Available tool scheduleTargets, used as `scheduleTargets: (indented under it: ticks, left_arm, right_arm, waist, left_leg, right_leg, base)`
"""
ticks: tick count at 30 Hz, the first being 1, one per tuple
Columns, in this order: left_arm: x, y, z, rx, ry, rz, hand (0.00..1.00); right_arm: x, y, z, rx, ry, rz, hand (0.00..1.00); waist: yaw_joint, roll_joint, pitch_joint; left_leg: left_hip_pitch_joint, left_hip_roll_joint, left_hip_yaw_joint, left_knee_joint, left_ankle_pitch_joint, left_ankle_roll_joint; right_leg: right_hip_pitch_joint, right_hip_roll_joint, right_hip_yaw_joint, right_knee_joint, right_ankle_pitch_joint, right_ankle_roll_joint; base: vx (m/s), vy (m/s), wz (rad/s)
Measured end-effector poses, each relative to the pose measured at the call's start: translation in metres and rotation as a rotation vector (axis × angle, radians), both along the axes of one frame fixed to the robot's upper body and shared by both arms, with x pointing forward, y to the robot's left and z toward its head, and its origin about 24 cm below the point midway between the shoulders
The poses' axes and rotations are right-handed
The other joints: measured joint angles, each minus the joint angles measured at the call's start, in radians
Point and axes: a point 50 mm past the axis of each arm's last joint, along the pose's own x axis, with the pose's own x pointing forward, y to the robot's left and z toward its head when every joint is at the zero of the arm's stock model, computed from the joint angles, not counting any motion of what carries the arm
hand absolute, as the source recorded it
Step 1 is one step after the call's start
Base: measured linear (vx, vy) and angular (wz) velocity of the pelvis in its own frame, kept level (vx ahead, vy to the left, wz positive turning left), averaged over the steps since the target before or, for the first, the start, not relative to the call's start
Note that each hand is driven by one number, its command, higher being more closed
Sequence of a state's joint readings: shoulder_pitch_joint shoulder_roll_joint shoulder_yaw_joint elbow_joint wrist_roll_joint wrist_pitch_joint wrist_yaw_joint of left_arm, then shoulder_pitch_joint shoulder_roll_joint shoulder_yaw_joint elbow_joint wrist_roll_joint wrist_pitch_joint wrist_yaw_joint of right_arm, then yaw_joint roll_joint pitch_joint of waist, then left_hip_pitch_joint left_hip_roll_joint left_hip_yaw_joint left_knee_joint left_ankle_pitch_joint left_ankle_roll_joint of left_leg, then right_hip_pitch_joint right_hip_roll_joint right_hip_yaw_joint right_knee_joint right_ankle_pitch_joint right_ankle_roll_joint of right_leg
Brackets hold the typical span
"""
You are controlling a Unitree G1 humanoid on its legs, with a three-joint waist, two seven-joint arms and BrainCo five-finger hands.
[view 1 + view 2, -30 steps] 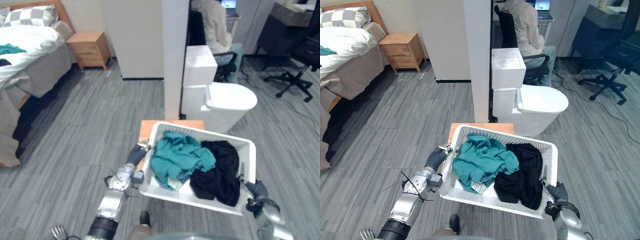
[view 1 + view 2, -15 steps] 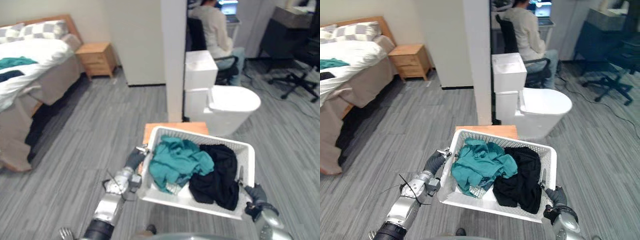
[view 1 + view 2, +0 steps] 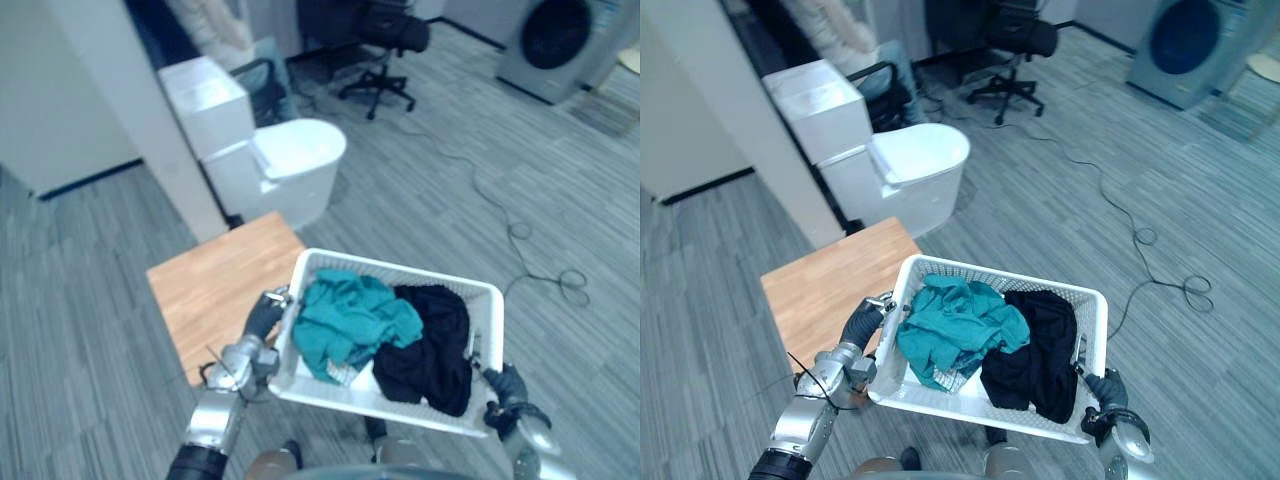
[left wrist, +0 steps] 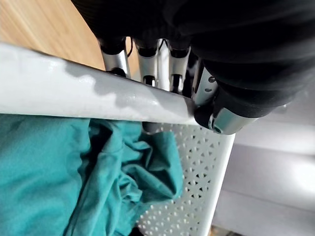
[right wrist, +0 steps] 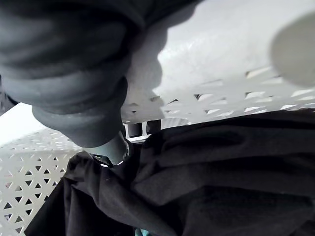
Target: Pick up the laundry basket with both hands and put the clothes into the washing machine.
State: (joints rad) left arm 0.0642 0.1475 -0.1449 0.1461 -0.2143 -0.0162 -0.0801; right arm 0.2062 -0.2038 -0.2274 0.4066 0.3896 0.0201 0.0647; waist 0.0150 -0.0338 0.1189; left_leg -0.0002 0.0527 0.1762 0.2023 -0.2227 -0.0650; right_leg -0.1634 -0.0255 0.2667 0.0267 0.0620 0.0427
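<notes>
- The robot holds a white perforated laundry basket point(image 3: 970, 408) off the grey plank floor point(image 3: 1200, 200), one hand on each short end.
- The left hand point(image 3: 862, 322) grips the basket's left rim. In the left wrist view its fingers point(image 4: 142, 59) pass beneath the rim's white bar and the thumb lies over it.
- The right hand point(image 3: 1102, 390) clamps the right rim. In the right wrist view, dark fingertips point(image 5: 140, 129) show through the lattice wall and a silver tip presses against the inner side, beside the black cloth.
- Inside the basket, a crumpled teal garment point(image 3: 955, 330) fills the left half. A black garment point(image 3: 1035, 345) lies against it on the right, with its edge draped near the right wall.
- A low wooden table point(image 3: 825, 285) stands just beside the basket's left end, under the left hand.
- A white toilet point(image 3: 905, 165) sits beyond the table, beside a pale partition wall point(image 3: 750, 110).
- A black office chair point(image 3: 1010, 40) stands further back.
- The washing machine point(image 3: 1185, 45), with its dark round door, stands well apart at the far right of the room. A thin cable point(image 3: 1140, 240) trails across the floor between it and the basket.
</notes>
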Motion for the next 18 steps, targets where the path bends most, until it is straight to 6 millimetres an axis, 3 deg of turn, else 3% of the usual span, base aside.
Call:
scheduleTargets:
  ticks: [1,2,3,4,5,7,8,10,12,14,15,16,17,18]
  left_arm:
    - [0.000,0.000,0.000,-0.001,0.001,0.001,1.00]
    - [0.000,-0.001,0.001,-0.006,0.000,0.002,1.00]
    - [0.001,-0.001,0.006,-0.010,-0.021,0.002,1.00]
    - [0.002,-0.001,0.008,-0.013,-0.031,0.003,1.00]
    - [0.002,0.000,0.009,-0.022,-0.035,0.012,1.00]
    - [0.001,0.003,0.007,-0.019,-0.026,0.022,1.00]
    - [0.001,0.003,0.005,-0.022,-0.017,0.025,1.00]
    - [0.001,0.003,0.004,-0.022,-0.013,0.027,1.00]
    - [0.005,0.002,0.007,-0.023,-0.026,0.022,1.00]
    - [0.010,0.002,0.006,-0.021,-0.022,0.023,1.00]
    - [0.010,0.001,0.005,-0.022,-0.016,0.023,1.00]
    - [0.009,0.001,0.004,-0.031,-0.012,0.026,1.00]
    - [0.006,0.001,0.001,-0.049,0.000,0.036,1.00]
    - [0.002,-0.001,-0.001,-0.069,0.003,0.040,1.00]
  right_arm:
    - [-0.001,0.000,-0.001,0.002,0.003,-0.001,1.00]
    - [-0.001,0.000,-0.001,0.002,0.004,0.000,1.00]
    - [0.001,0.000,0.000,0.004,-0.003,0.001,1.00]
    - [0.003,0.001,0.001,0.006,-0.007,0.003,1.00]
    - [0.004,0.002,0.001,0.009,-0.011,0.007,1.00]
    - [0.004,0.005,0.000,0.015,-0.007,0.013,1.00]
    - [0.002,0.006,-0.001,0.022,-0.003,0.008,1.00]
    - [0.000,0.007,-0.003,0.031,0.000,0.001,1.00]
    - [-0.001,0.009,-0.004,0.044,-0.001,-0.011,1.00]
    - [-0.009,0.014,-0.009,0.075,0.014,-0.032,1.00]
    - [-0.011,0.014,-0.010,0.077,0.021,-0.033,1.00]
    - [-0.012,0.014,-0.011,0.079,0.024,-0.034,1.00]
    - [-0.012,0.013,-0.010,0.076,0.023,-0.032,1.00]
    - [-0.010,0.008,-0.007,0.058,0.014,-0.026,1.00]
  waist:
    - [-0.001,0.014,-0.005]
    - [-0.002,0.024,-0.010]
    - [-0.001,0.038,-0.020]
    - [0.001,0.036,-0.020]
    - [-0.001,0.033,-0.021]
    - [-0.004,0.019,-0.033]
    - [-0.026,0.014,-0.039]
    - [-0.051,0.028,-0.053]
    - [-0.069,0.047,-0.067]
    - [-0.094,0.047,-0.067]
    - [-0.100,0.048,-0.067]
    - [-0.110,0.050,-0.066]
    - [-0.098,0.054,-0.065]
    - [-0.065,0.069,-0.064]
  left_leg:
    - [0.006,0.013,0.021,0.011,-0.010,0.000]
    - [0.016,0.034,0.056,0.012,-0.026,-0.004]
    - [0.026,0.039,0.083,0.006,-0.048,-0.001]
    - [0.032,0.042,0.095,0.003,-0.058,0.001]
    - [0.047,0.044,0.134,0.005,-0.072,-0.003]
    - [0.075,0.044,0.202,0.008,-0.090,-0.005]
    - [0.107,0.043,0.249,0.017,-0.095,0.003]
    - [0.117,0.056,0.251,0.027,-0.096,0.001]
    - [0.120,0.082,0.251,0.044,-0.110,-0.023]
    - [0.100,0.131,0.236,0.211,-0.110,-0.021]
    - [0.082,0.148,0.230,0.296,-0.105,-0.006]
    - [0.039,0.164,0.212,0.436,-0.077,0.090]
    - [-0.027,0.169,0.165,0.598,-0.007,0.192]
    - [-0.078,0.111,0.076,0.655,-0.065,0.136]
  right_leg:
    - [-0.002,0.015,0.014,0.006,-0.014,-0.026]
    - [-0.013,0.044,0.033,0.013,-0.053,-0.081]
    - [-0.026,0.064,0.061,0.010,-0.068,-0.095]
    - [-0.033,0.070,0.075,0.006,-0.067,-0.094]
    - [-0.040,0.088,0.104,0.003,-0.061,-0.090]
    - [-0.050,0.100,0.147,-0.002,0.011,-0.038]
    - [-0.053,0.111,0.170,0.000,0.078,0.025]
    - [-0.064,0.143,0.197,0.017,0.085,0.040]
    - [-0.105,0.192,0.203,0.079,0.073,0.046]
    - [-0.111,0.254,0.211,0.187,0.016,0.022]
    - [-0.102,0.268,0.213,0.211,-0.003,0.010]
    - [-0.094,0.289,0.226,0.247,-0.033,-0.007]
    - [-0.076,0.309,0.246,0.284,-0.070,-0.051]
    - [-0.058,0.321,0.304,0.289,-0.111,-0.083]
  base:
    - [0.00,0.079,-1.20]
    - [0.05,0.066,-1.31]
    - [0.06,0.072,-1.37]
    - [0.08,0.084,-1.51]
    - [0.10,0.081,-1.58]
    - [0.14,0.071,-1.56]
    - [0.16,0.051,-1.17]
    - [0.22,0.050,-1.11]
    - [0.29,0.035,-0.97]
    - [0.36,-0.058,-0.74]
    - [0.33,-0.100,-0.60]
    - [0.31,-0.084,-0.86]
    - [0.26,-0.002,-1.44]
    - [0.23,0.054,-1.59]
